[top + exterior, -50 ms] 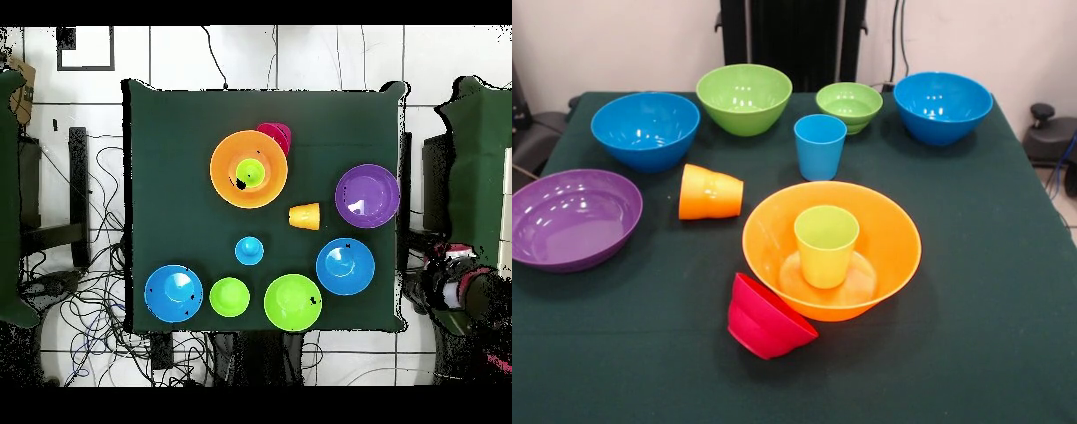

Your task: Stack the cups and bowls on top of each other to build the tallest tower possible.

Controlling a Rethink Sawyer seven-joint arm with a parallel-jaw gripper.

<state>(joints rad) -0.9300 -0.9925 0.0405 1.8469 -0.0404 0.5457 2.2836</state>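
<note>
The gripper cannot be made out in either view, so its state cannot be told and nothing on the desk can be placed against it. In the front view, the big orange bowl stands upright toward the near edge of the green-covered desk, roughly midway along it, with the lime green cup upright inside it on the bowl's floor. The small red bowl lies tipped on its side against the orange bowl's near left flank, touching it. The orange cup lies on its side just left of the orange bowl, apart from it, its mouth turned left. The blue cup stands upright behind the orange bowl, near the desk's middle. The wide purple bowl sits at the left edge. Along the far edge stand four upright bowls: a blue bowl at left, the large green bowl, the small green bowl, and a second blue bowl toward the far right corner. All four are apart from one another.
</note>
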